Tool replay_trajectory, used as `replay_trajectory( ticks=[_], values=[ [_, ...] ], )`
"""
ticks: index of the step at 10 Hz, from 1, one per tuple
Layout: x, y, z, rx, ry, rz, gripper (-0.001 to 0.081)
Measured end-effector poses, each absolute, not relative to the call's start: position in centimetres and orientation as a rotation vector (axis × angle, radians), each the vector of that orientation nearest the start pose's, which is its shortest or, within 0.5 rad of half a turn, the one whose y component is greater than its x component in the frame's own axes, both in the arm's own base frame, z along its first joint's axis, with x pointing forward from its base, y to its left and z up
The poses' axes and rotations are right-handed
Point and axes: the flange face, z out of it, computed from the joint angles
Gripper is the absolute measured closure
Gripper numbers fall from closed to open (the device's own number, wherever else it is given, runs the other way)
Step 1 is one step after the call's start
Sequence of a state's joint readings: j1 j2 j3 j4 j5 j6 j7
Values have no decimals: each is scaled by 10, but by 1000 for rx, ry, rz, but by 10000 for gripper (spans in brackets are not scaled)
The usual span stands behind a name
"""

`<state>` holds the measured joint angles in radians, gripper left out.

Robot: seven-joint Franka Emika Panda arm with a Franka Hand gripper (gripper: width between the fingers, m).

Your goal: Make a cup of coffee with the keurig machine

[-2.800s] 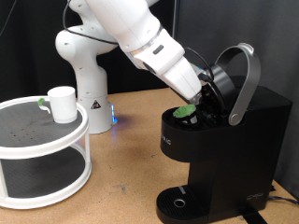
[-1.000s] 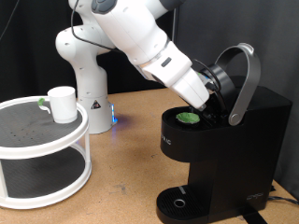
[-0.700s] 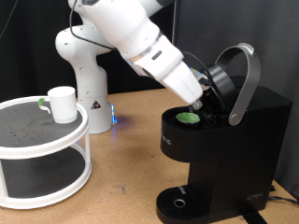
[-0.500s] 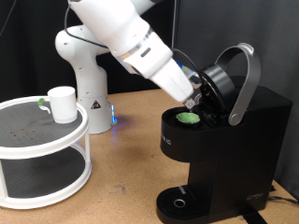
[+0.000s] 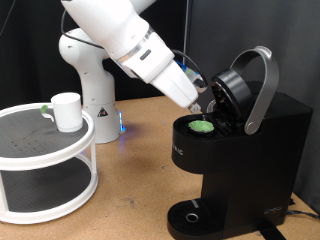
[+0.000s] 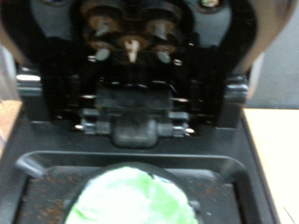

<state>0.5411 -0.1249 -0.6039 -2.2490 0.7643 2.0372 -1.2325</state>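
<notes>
The arm is still over the keurig machine (image 5: pixel 235 150), with the green pod (image 5: pixel 203 126) seated just below the jaws (image 5: pixel 204 103), whose opening cannot be told. The raised lid (image 5: pixel 255 85) could catch them. Far off, the cup (image 5: pixel 66 110) waits on the white stand (image 5: pixel 50 190).

Brown tabletop (image 5: pixel 140 170), black keurig machine (image 5: pixel 235 165) at the exterior view's right, white two-tier round stand (image 5: pixel 45 160) at left, robot base (image 5: pixel 90 85) behind
</notes>
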Motion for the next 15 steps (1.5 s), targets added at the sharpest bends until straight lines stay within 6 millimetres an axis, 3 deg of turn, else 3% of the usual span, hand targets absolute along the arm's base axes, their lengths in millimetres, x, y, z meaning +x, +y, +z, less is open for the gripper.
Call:
replay_trajectory(
  ticks=[4,10,12,15],
  values=[
    [494,-2,450,-2216,-928,-531,3],
    [492,6,505,-2199,-887,-600,3],
    [492,6,516,-2191,-864,-602,3],
    [490,7,513,-2111,-808,-588,3]
  ],
)
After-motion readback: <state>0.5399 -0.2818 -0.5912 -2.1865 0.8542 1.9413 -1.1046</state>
